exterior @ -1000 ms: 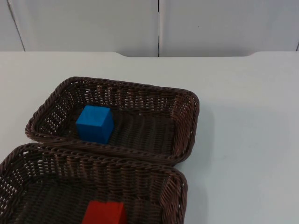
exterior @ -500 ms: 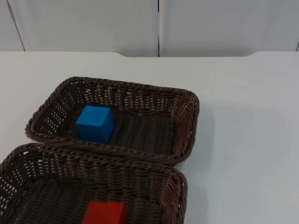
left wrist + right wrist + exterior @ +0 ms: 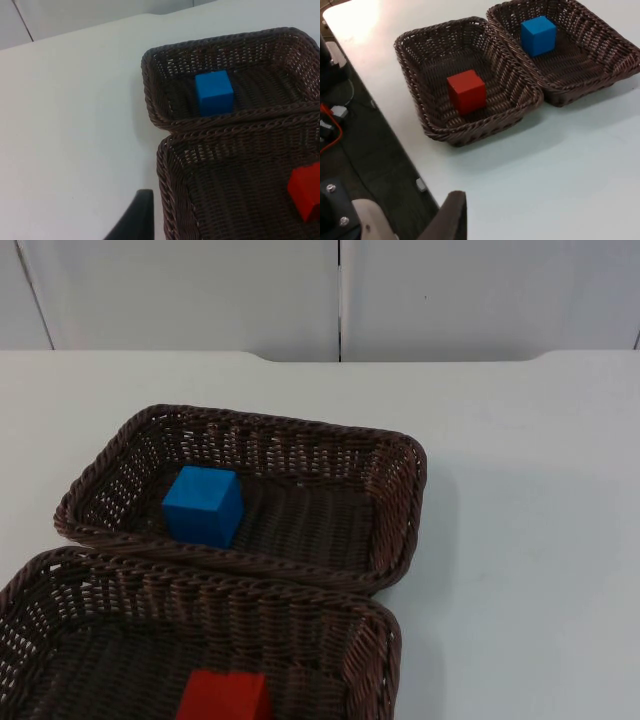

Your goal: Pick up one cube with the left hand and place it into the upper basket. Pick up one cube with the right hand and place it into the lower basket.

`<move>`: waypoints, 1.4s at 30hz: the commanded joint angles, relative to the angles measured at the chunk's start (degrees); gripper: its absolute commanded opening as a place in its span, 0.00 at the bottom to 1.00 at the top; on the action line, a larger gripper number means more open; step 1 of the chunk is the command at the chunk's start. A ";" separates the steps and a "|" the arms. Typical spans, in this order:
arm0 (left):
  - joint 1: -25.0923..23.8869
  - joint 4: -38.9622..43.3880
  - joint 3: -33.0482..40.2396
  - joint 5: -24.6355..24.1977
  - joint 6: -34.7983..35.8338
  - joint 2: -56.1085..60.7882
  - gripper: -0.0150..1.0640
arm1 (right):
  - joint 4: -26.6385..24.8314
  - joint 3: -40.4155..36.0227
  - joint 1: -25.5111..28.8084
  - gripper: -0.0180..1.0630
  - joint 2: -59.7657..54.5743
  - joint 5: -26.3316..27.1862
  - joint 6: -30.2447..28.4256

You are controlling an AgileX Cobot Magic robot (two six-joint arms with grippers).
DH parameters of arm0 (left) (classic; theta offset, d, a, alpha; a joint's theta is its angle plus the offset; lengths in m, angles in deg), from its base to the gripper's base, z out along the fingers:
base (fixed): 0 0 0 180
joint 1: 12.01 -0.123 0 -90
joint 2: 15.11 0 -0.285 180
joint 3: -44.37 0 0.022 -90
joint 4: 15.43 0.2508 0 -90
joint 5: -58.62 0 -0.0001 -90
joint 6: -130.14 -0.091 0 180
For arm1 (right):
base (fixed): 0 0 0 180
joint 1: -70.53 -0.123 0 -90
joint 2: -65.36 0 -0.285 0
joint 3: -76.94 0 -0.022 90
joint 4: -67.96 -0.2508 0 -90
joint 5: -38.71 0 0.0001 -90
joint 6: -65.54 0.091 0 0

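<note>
We find the blue cube (image 3: 203,505) inside the upper basket (image 3: 398,502), the red cube (image 3: 225,697) inside the adjoining lower basket (image 3: 375,660), and cannot tell either gripper's finger state.

Two dark brown wicker baskets sit side by side, rims touching. The upper basket (image 3: 395,490) holds a blue cube (image 3: 203,505) resting flat near its left wall. The lower basket (image 3: 370,640) holds a red cube (image 3: 224,698) on its floor.
</note>
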 commanded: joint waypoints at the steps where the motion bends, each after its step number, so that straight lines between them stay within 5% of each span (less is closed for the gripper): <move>1: 0.44 0.24 0.28 0.02 0.34 0.21 0.99 | -0.27 -0.22 1.85 0.99 0.19 0.73 0.14; 22: 0.44 0.24 0.28 0.02 0.34 0.21 0.99 | -0.25 -0.22 29.74 0.99 0.19 0.73 0.14; 42: 0.44 0.24 0.28 0.02 0.34 0.21 0.99 | -0.25 -0.22 47.86 0.99 0.19 0.73 0.14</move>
